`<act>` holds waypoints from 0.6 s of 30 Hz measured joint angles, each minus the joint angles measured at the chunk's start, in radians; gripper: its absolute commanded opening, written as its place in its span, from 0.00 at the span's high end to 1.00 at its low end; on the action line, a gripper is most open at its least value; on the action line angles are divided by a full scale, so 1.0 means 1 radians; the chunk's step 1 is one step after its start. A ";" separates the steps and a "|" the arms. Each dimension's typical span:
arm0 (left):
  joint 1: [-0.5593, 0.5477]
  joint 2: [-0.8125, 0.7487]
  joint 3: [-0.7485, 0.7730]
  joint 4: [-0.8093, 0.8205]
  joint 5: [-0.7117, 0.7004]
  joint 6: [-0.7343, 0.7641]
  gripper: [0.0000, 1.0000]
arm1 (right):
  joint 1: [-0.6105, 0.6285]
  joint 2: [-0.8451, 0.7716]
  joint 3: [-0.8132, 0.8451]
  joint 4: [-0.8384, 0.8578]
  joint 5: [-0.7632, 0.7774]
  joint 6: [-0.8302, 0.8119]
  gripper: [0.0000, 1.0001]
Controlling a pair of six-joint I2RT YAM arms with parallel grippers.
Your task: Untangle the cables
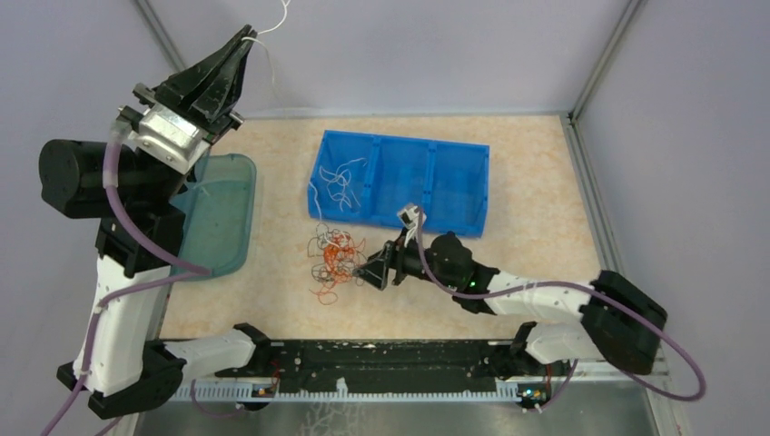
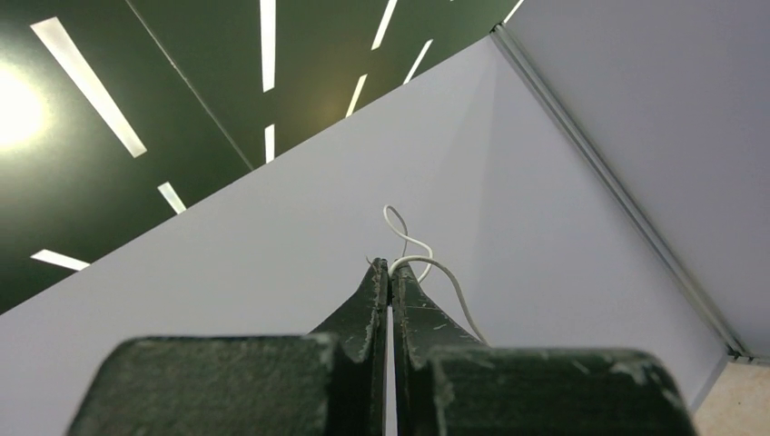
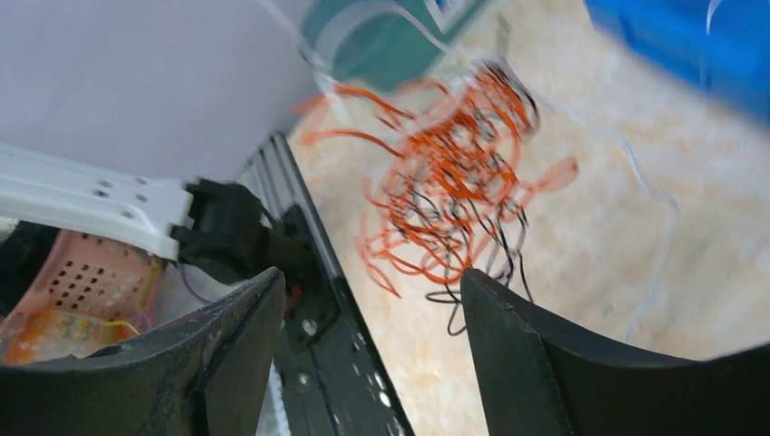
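While the left gripper (image 1: pixel 247 36), raised far left, pinches one curly white cable (image 2: pixel 425 258), the right gripper (image 1: pixel 370 271), fingers spread, faces the wiry orange-black cable tangle (image 1: pixel 332 259) on the speckled beige tabletop (image 1: pixel 545 245), near a blue plastic bin (image 1: pixel 477 186); smooth grey walls enclose it.

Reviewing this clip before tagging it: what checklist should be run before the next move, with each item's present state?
1. Left tool shut on the white strand: ok.
2. White strand fully free of the tangle: cannot tell, its lower end is not visible.
3. Right tool open beside the tangle, holding nothing: ok.
4. Orange and black strands separated: not ok, knotted together.
5. Blue bin within reach for dropping: ok.
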 measured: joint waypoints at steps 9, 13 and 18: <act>0.000 -0.014 0.003 -0.040 0.035 -0.026 0.95 | 0.000 -0.181 0.252 -0.156 0.006 -0.130 0.25; 0.000 -0.013 0.002 -0.066 0.056 -0.044 0.95 | 0.000 -0.077 0.386 -0.161 -0.010 -0.171 0.25; 0.000 -0.013 0.002 -0.086 0.073 -0.059 0.95 | 0.000 0.045 0.472 -0.165 -0.019 -0.201 0.30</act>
